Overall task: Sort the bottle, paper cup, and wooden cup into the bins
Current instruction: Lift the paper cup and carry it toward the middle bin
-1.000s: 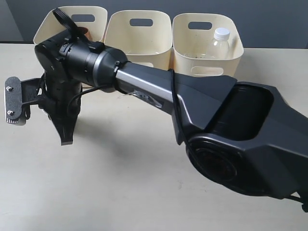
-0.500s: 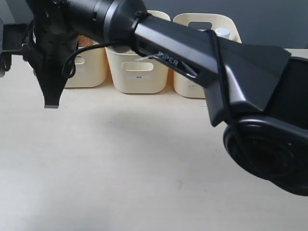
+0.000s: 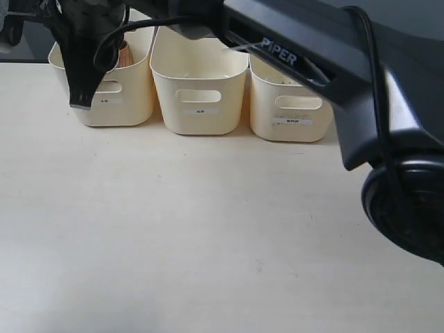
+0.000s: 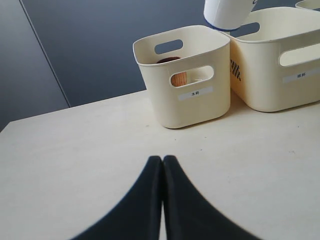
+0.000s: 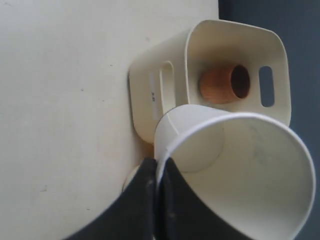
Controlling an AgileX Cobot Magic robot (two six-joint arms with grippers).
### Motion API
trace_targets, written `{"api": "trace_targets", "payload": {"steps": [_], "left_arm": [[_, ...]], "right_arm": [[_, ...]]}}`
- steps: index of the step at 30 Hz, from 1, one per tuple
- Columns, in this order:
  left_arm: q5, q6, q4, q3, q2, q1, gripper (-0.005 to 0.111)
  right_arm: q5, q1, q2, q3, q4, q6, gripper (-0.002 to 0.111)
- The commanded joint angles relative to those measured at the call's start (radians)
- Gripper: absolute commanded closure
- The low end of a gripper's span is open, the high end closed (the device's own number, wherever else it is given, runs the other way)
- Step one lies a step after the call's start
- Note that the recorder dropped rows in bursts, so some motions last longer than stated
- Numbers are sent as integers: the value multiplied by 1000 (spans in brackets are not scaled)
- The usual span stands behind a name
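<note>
Three bins [image 3: 132, 104] [image 3: 173, 111] [image 3: 263, 118], one wooden cup [image 5: 220, 85], one paper cup [image 5: 240, 175], two tools [image 4: 162, 162] [image 5: 156, 165].

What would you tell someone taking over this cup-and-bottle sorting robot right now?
The left gripper is shut and empty.
The right gripper is shut on the rim of the paper cup, held in the air near the left bin and middle bin.
Done: the wooden cup is in the left bin.
Unknown: the bottle is not visible; the arm hides the inside of the right bin.
Left: put the paper cup in a bin, probably the middle one, and check on the bottle.
</note>
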Motion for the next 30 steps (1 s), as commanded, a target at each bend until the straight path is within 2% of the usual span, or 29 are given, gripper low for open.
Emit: {"api": "trace_targets", "payload": {"steps": [1, 18, 22, 30], "left_arm": [[-6, -2, 0, 1, -5, -7, 107], [-6, -2, 0, 1, -5, -7, 107], [-6, -2, 0, 1, -5, -7, 107], [-6, -2, 0, 1, -5, -7, 107]], "right_arm": [[-26, -4, -12, 4, -89, 95, 109], [-10, -11, -12, 4, -436, 518, 109], [21, -43, -8, 4, -434, 583, 109], [29, -104, 20, 15, -385, 583, 109]]}}
